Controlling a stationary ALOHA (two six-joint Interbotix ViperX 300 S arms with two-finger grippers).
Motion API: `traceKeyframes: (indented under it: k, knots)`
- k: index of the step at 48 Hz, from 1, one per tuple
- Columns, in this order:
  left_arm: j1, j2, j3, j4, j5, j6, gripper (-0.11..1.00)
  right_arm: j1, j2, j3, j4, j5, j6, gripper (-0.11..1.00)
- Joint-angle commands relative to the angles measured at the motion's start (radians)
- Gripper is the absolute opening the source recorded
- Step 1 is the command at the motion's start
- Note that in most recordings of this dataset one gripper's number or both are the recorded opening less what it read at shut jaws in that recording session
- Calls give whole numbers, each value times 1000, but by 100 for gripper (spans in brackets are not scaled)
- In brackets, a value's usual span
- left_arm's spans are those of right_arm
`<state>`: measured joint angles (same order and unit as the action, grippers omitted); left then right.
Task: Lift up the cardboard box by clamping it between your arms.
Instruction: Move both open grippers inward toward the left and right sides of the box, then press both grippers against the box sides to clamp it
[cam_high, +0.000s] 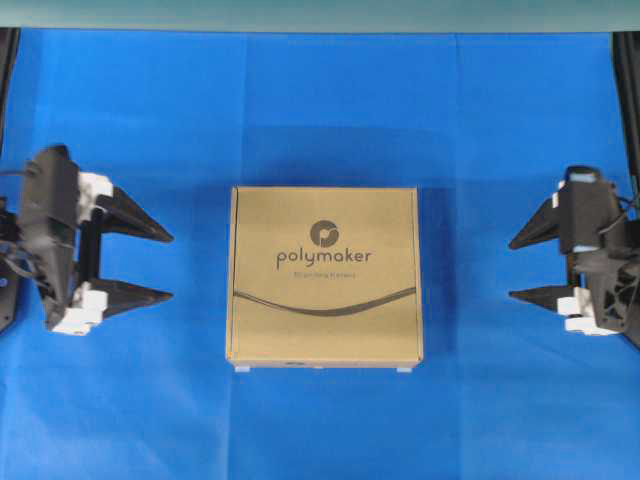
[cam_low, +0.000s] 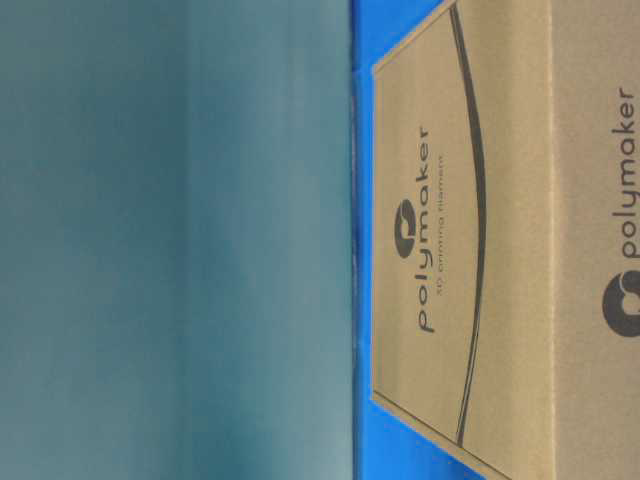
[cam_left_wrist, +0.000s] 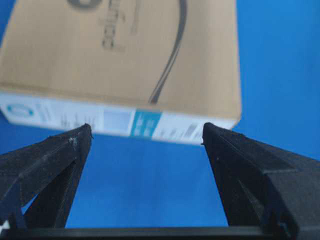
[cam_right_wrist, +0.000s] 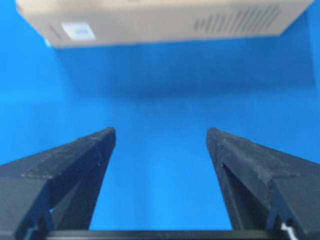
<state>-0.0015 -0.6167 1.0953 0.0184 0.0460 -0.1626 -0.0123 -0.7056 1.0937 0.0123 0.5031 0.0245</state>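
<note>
The flat square brown cardboard box (cam_high: 324, 276) with its dark polymaker logo lies flat at the middle of the blue cloth-covered table (cam_high: 320, 110). The black left gripper (cam_high: 170, 266) and black right gripper (cam_high: 512, 269) flank it, well apart, fingers spread wide, holding nothing.

Black arms (cam_high: 50, 235), triangular black jaws, white mounts, cables.

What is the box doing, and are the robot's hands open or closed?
cardboard box: closed, lying flat on the blue table cover, logo side up, untouched.
left hand: open, empty, apart from the box, pointing at it.
right hand: open, empty, apart from the box, pointing at it.
</note>
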Motion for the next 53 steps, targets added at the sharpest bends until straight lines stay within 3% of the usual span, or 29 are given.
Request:
traceKeyframes:
  k: [1,21,34,53]
  knots:
    - [-3,58,-20,3,-2,6,87,-2,37,-28,-2,-8,-11,100]
    - [15,316,-115,5,2,44,87,-8,285,-60,-2,-170,-12,100]
    - [48,394,-152,5,41,80,87,-38,425,-126,-2,-189,-34,100]
    - [63,515,-183,5,43,80,87,-41,592,-193,-2,-242,-66,100]
